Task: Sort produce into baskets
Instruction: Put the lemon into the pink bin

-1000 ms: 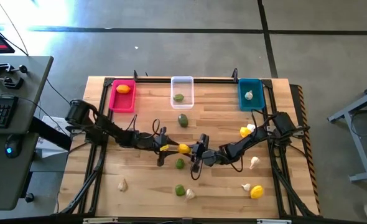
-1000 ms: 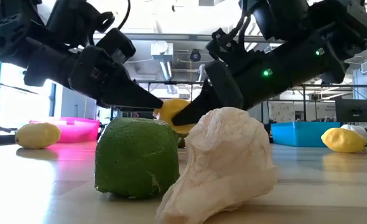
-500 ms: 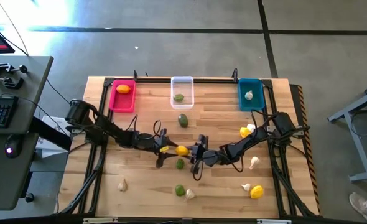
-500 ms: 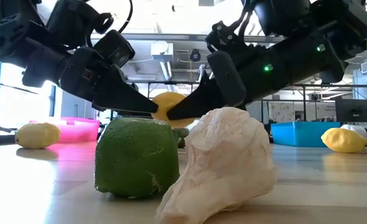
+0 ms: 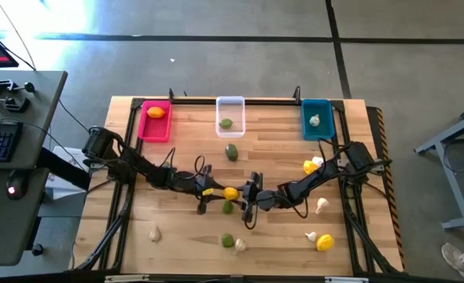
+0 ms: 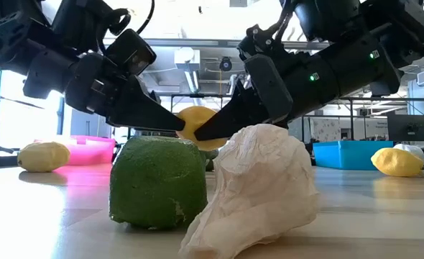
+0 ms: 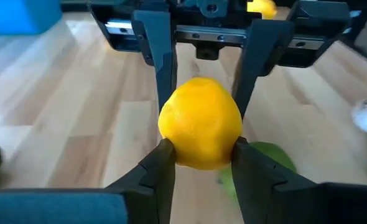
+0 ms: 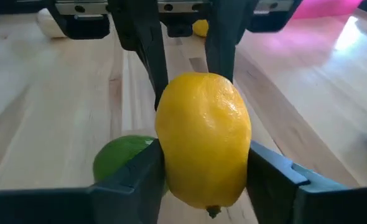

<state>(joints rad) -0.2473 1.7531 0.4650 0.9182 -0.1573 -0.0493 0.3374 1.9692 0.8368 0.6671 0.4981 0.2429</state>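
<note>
At mid-tabletop [image 5: 185, 236], a yellow lemon [image 5: 230, 192] sat off the wood between both hands, the left hand [image 5: 209, 191] meeting it from one side and the right hand [image 5: 250, 196] from the other. Compared with a second earlier, the lemon had stayed nearly in place and the left fingers [image 7: 160, 163] had narrowed onto it; in the left wrist view they pressed both flanks of the fruit. The right fingers [image 8: 147, 163] also bracketed the lemon [image 8: 203, 147], touching its sides, though that hand had widened over the same interval. Judged as a hand-to-hand transfer in progress, right giving up to left; which hand bore the weight could not be told. A green lime [image 5: 227, 207] lay on the wood just beneath. The pink basket [image 5: 154, 126] already held an orange-yellow fruit, so the lemon likely belongs there, on the left arm's side. Risk: dropping it if the right lets go early.
</note>
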